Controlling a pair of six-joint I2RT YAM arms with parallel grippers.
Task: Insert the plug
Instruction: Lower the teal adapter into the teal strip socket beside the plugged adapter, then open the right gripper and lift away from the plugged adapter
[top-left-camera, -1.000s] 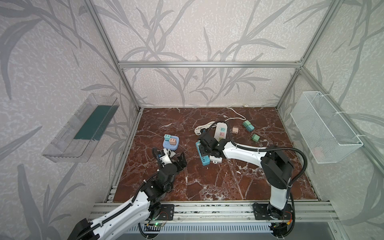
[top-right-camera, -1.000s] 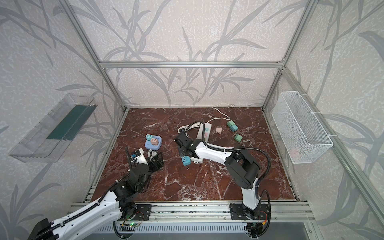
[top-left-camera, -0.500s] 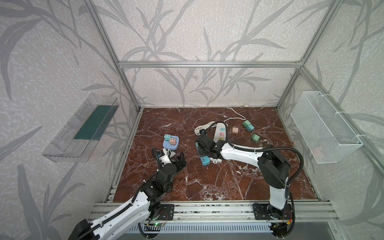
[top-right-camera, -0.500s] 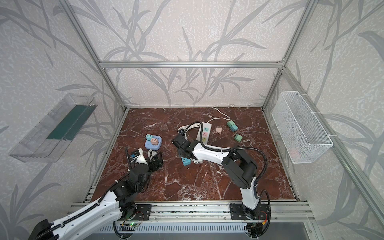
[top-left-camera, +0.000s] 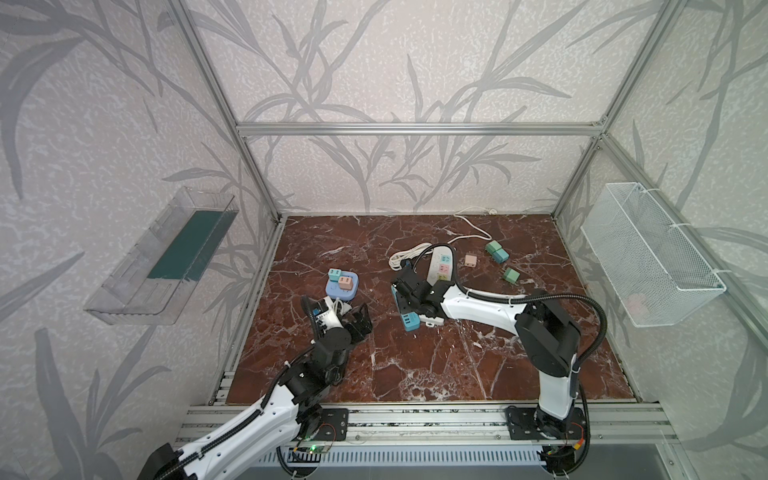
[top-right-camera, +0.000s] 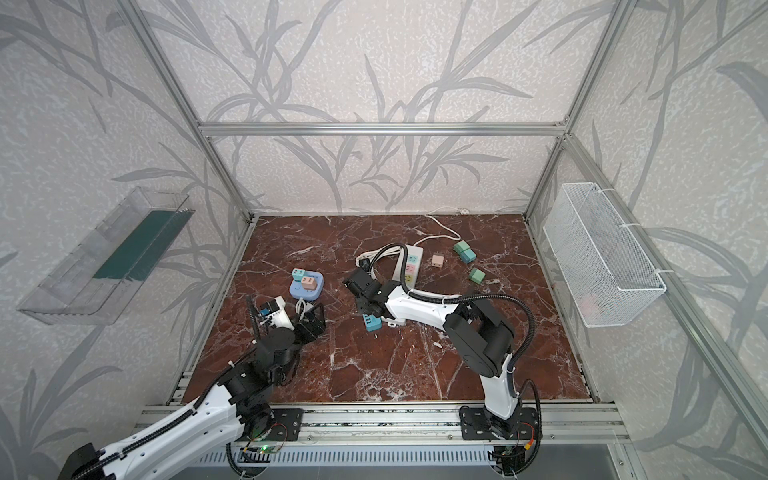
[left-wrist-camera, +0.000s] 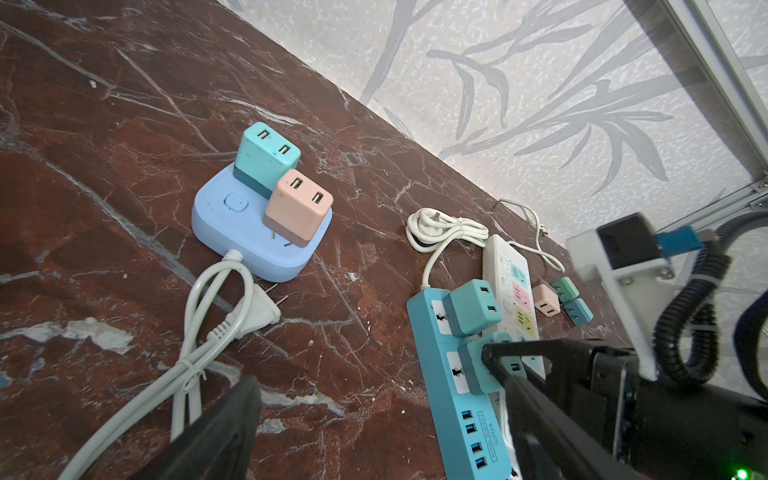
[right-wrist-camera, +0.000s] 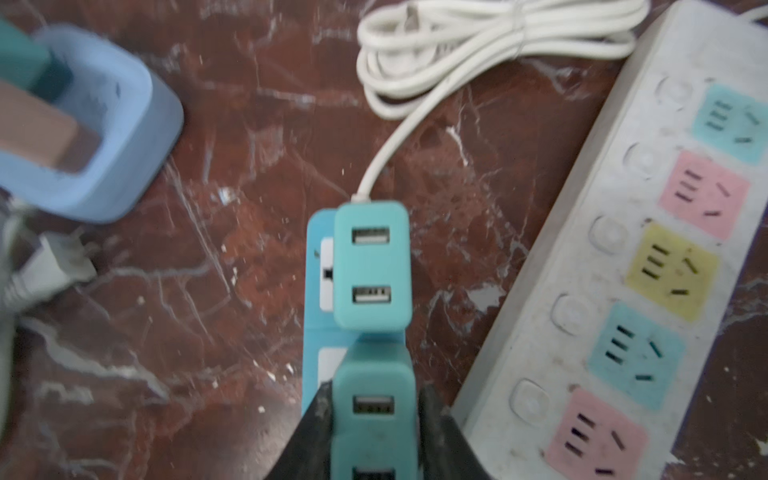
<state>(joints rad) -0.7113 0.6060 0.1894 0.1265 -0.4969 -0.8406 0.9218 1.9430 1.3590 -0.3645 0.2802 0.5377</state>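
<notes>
One teal plug sits in blue power strip, near middle of surface, toward strip's USB end. Right claw straddles it, fingers close at both sides; cannot tell whether pressing or clear. Second teal plug in next socket. Left claw wide, empty, between left edge and strip, near light-blue socket cube.

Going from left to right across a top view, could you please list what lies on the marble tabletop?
light blue socket cube → teal power strip → white power strip → pink adapter → green adapter
</notes>
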